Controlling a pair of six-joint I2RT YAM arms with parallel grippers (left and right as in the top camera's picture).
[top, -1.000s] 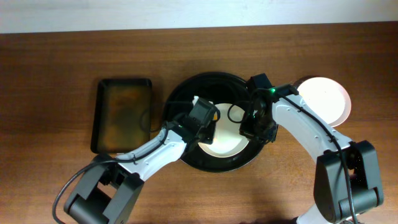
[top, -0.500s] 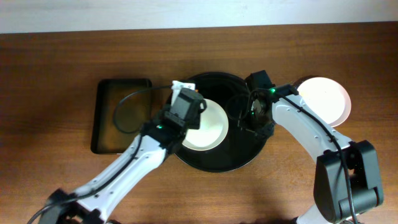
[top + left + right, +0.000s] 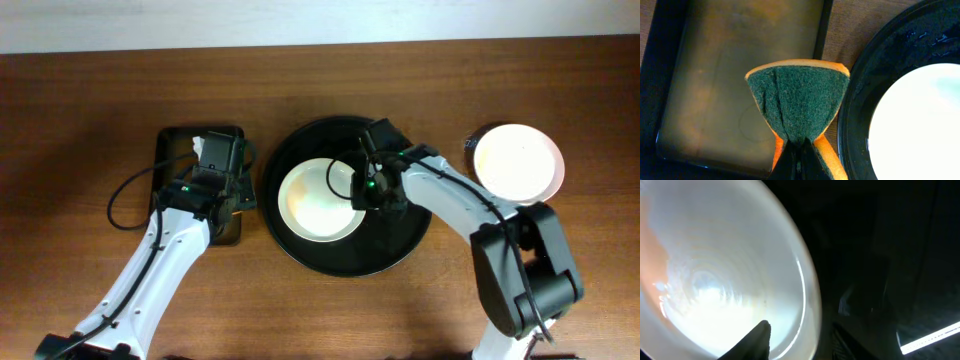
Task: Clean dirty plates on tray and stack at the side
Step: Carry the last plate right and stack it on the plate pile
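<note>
Left gripper (image 3: 800, 161): jaws clenched on a sponge (image 3: 799, 97), pinched across its middle so it fans out upward. Green scouring face toward the wrist camera, orange foam showing along the top edge and beside the fingers. Sponge hangs over the right edge of the rectangular tray (image 3: 735, 75), which has a brownish floor and a dark rim. A strip of wood tabletop (image 3: 842, 32) runs between that tray and the round black tray (image 3: 875, 60).

Right gripper (image 3: 800, 332): jaws apart, straddling the right rim of the plate (image 3: 715, 275). One finger (image 3: 759, 339) sits inside over the white surface, clear of the rim. The other is dark against the tray, hard to make out. No visible pinch. Faint orange-red tint at the plate's left edge.

Overhead: plate sits in the round black tray, left of centre, with the right gripper at its right rim. Second plate (image 3: 517, 163) lies on bare tabletop just right of the tray. Can't tell if it's one plate or a stack.
</note>
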